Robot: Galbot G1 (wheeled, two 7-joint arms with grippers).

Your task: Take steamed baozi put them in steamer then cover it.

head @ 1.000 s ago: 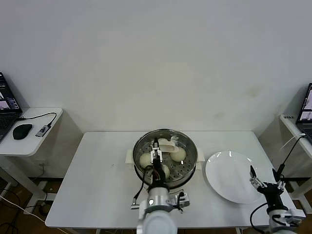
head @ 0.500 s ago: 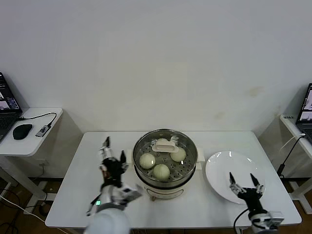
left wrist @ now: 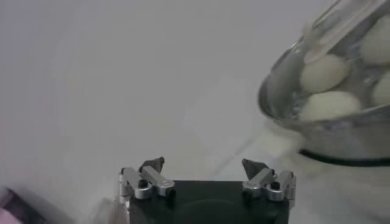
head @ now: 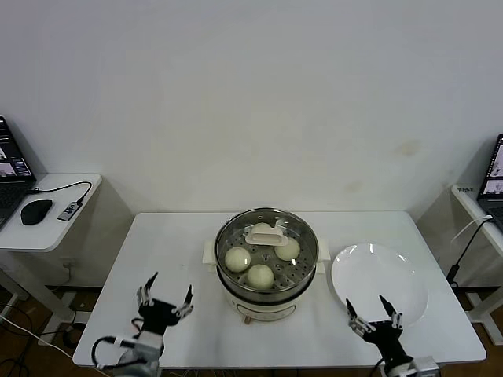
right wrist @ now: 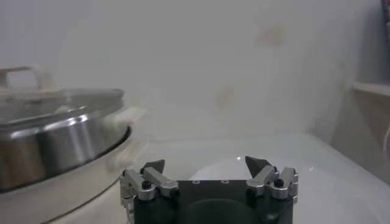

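Note:
The steamer [head: 267, 284] stands at the table's middle, covered by its glass lid with a cream handle [head: 266, 234]. Three baozi [head: 260, 276] show through the glass; a fourth is hidden under the handle. My left gripper [head: 164, 297] is open and empty, high over the table's front left, apart from the steamer. In the left wrist view [left wrist: 204, 165] the steamer [left wrist: 341, 131] and baozi [left wrist: 325, 73] lie ahead. My right gripper [head: 374, 314] is open and empty at the front right, by the plate. It also shows in the right wrist view [right wrist: 205, 164], with the steamer [right wrist: 58, 146] beside it.
An empty white plate [head: 379, 283] lies right of the steamer. A side desk [head: 47, 212] at the far left holds a mouse and a laptop. Another laptop [head: 493, 182] stands at the far right.
My left gripper left the lid over the steamer and moved left, then down to the front left. My right gripper dropped lower toward the front edge. The lid stays on the steamer.

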